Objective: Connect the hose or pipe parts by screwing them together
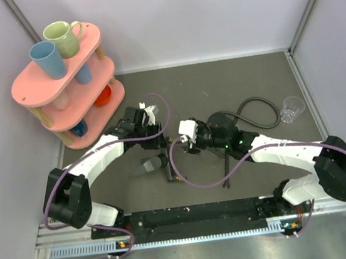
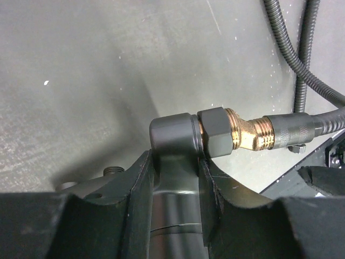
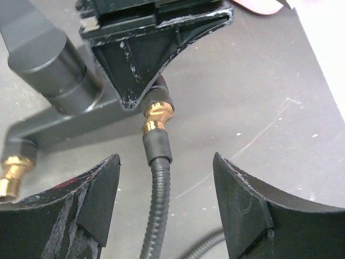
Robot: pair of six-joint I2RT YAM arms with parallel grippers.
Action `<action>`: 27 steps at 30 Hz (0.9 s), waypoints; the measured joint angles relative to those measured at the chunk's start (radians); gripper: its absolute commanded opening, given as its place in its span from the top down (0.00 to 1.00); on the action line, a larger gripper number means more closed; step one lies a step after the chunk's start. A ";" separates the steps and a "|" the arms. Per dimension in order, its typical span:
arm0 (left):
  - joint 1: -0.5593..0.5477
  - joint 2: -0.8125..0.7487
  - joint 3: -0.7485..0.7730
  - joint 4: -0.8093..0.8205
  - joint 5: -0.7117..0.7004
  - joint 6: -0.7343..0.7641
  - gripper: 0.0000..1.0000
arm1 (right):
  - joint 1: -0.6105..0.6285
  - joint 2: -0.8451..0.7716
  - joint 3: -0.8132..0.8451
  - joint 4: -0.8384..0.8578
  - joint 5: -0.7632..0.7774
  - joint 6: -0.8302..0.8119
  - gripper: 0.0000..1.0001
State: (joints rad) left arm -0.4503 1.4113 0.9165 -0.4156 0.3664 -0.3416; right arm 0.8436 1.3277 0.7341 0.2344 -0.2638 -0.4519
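In the left wrist view my left gripper [image 2: 176,162] is shut on the stem of the dark grey forked fitting [image 2: 172,135]. The fitting's brass elbow [image 2: 245,132] meets the hose's metal end collar [image 2: 291,134]. The ribbed grey hose [image 3: 159,194] runs from that joint straight between my right gripper's [image 3: 164,186] fingers, which stand open with a gap on each side. A second brass end [image 3: 13,170] of the fitting shows at the left. From above, the left gripper [image 1: 157,143] and right gripper [image 1: 186,142] face each other at mid table, above the fitting [image 1: 154,164].
The hose [image 1: 255,103] loops away to the back right, beside a clear plastic cup [image 1: 292,108]. A pink three-tier rack [image 1: 66,85] with a green mug and a blue cup stands at the back left. Grey walls close in on three sides.
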 measured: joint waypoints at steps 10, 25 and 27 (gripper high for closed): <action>0.053 0.087 0.081 -0.130 0.074 0.034 1.00 | 0.144 -0.062 -0.107 0.040 0.139 -0.490 0.37; 0.053 0.129 0.114 -0.195 0.127 0.064 1.00 | 0.230 0.142 -0.038 0.064 0.322 -0.798 0.58; 0.055 0.130 0.114 -0.195 0.137 0.068 1.00 | 0.231 0.171 -0.029 0.079 0.341 -0.810 0.64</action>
State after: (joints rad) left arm -0.3950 1.5414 1.0309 -0.6106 0.5037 -0.2737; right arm 1.0744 1.4986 0.7048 0.3138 0.0772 -1.2617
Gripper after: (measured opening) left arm 0.383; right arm 0.440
